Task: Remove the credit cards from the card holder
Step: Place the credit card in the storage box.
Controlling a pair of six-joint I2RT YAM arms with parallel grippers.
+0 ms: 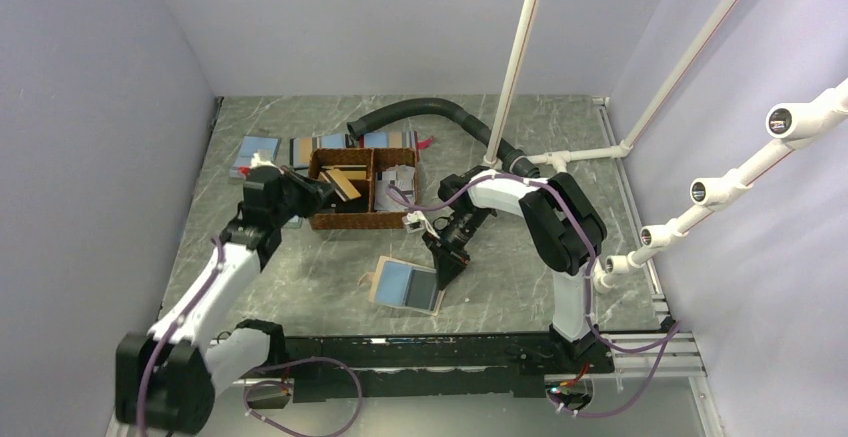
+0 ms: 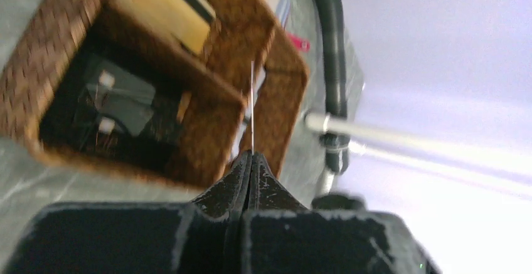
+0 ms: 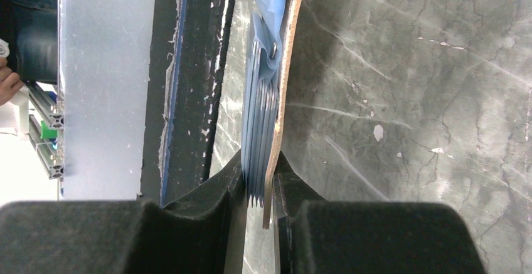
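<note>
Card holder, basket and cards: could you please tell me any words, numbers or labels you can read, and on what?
None is readable.
The card holder shows plain blue and grey faces.
The cards in the basket are too small and blurred.
The card in the left fingers is seen edge-on.

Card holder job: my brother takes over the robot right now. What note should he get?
Left gripper: shut on a thin card, over the basket.
Right gripper: shut on the card holder edge; it lies open on the table.
Done: one card out.
To do: drop it, then check the holder for more; cannot tell how many.
</note>
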